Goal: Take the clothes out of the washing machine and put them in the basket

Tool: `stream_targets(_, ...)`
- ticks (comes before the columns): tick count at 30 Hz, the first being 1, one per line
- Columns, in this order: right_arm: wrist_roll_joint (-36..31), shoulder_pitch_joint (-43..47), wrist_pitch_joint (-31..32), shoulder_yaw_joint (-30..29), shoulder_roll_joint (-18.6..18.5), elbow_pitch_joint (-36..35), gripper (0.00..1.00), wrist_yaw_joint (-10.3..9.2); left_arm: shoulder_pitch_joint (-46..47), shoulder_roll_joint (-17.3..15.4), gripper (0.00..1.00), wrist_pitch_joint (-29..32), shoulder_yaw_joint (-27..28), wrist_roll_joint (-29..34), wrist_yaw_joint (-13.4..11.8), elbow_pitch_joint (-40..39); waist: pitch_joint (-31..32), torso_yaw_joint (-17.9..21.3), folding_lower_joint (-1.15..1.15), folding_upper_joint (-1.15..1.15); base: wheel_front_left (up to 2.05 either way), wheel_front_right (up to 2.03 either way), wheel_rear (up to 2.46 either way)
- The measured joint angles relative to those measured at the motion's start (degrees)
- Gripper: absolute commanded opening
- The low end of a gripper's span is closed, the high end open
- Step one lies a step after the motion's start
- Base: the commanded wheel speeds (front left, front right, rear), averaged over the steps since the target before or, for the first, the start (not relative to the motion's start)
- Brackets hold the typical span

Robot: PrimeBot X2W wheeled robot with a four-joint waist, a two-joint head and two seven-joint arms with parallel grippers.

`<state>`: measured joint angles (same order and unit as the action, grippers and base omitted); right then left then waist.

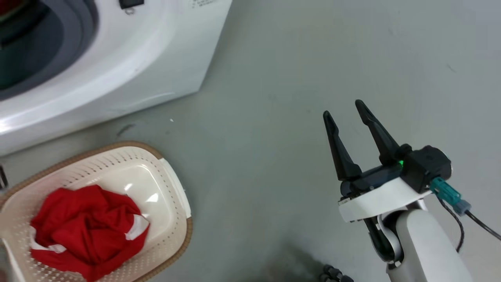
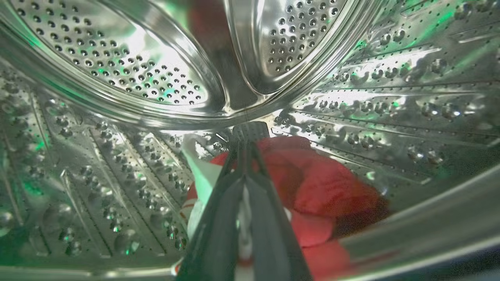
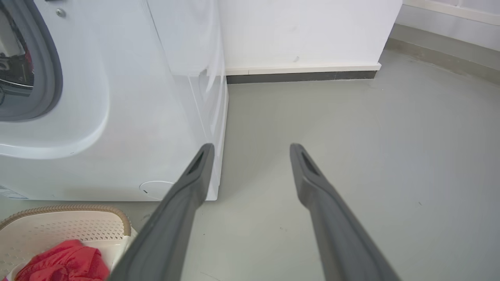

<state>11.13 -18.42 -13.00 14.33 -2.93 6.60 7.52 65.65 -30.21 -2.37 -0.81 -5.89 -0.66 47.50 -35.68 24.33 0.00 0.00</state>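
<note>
Sitting deep in the drum of the washing machine, the left gripper is seen with its 2 fingers drawn together right to the tips. A pale sliver is visible between them lower down, but whether fabric is pinched cannot be told. The drum garment, red with white trim, is bunched on the drum's lower wall under and just past the tips, with most of its bulk to the right of the fingers in the left wrist view. The basket garment is already heaped in the basket, set on the floor just below the porthole. The right gripper is held wide open and empty over bare floor, well apart from the porthole, so the left arm is judged the only 1 placed for the pull. A straight withdrawal through the porthole is called for, then a lowering to the basket.
</note>
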Motion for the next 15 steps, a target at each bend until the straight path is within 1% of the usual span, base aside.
stream_targets(1, -0.3, 0.9, 0.3, -0.8, 0.0, -0.4, 1.0, -0.01, -2.6, 1.1, 0.0, -2.9, 0.2, -0.8, 0.1, 0.2, 1.6, -0.6, 0.0, 0.0, 0.0, 0.0, 0.0)
stream_targets(2, -0.7, 1.3, 0.7, -1.0, 0.0, -0.5, 1.0, -0.01, -3.6, 1.7, 0.0, -4.2, 0.5, -1.3, 0.2, 0.3, 2.4, -0.9, 0.0, 0.0, 0.0, 0.0, 0.0)
stream_targets(3, -0.7, 1.3, 0.7, -1.0, 0.0, -0.5, 1.0, -0.01, -3.6, 1.7, 0.0, -4.2, 0.5, -1.3, 0.2, 0.3, 2.4, -0.9, 0.0, 0.0, 0.0, 0.0, 0.0)
stream_targets(7, -1.6, 3.3, 1.7, -2.3, 0.0, -1.1, 1.0, 0.0, -7.8, 3.8, 0.0, -8.5, 0.3, -2.4, 0.7, 0.7, 6.0, -2.1, -0.01, 0.0, 0.0, 0.0, 0.0)
stream_targets(10, -2.4, 4.8, 2.6, -3.3, 0.0, -1.6, 1.0, 0.0, -11.1, 5.4, 0.0, -10.6, 0.4, -3.5, 1.2, 0.8, 8.8, -3.1, -0.01, 0.0, 0.0, 0.0, 0.0)
stream_targets(11, -2.6, 6.0, 3.2, -4.0, 0.0, -2.1, 1.0, -0.01, -13.0, 6.7, 0.0, -11.4, 0.2, -4.0, 1.5, 0.5, 10.7, -3.8, -0.01, 0.0, 0.0, 0.0, 0.0)
stream_targets(12, -2.6, 6.0, 3.2, -4.0, 0.0, -2.1, 1.0, -0.01, -13.0, 6.7, 0.0, -11.4, 0.2, -4.0, 1.5, 0.5, 10.7, -3.8, -0.01, 0.0, 0.0, 0.0, 0.0)
stream_targets(13, -3.0, 7.5, 4.2, -4.5, 0.0, -2.8, 1.0, -0.01, -16.1, 8.4, 0.0, -12.1, 0.7, -5.3, 1.7, -0.6, 13.5, -4.9, -0.01, 0.0, 0.0, 0.0, 0.0)
stream_targets(15, -3.2, 8.5, 4.9, -4.7, 0.0, -3.2, 1.0, 0.0, -18.3, 9.2, 0.0, -12.4, 0.7, -5.6, 2.1, -1.7, 15.4, -5.6, -0.01, 0.0, 0.0, 0.0, 0.0)
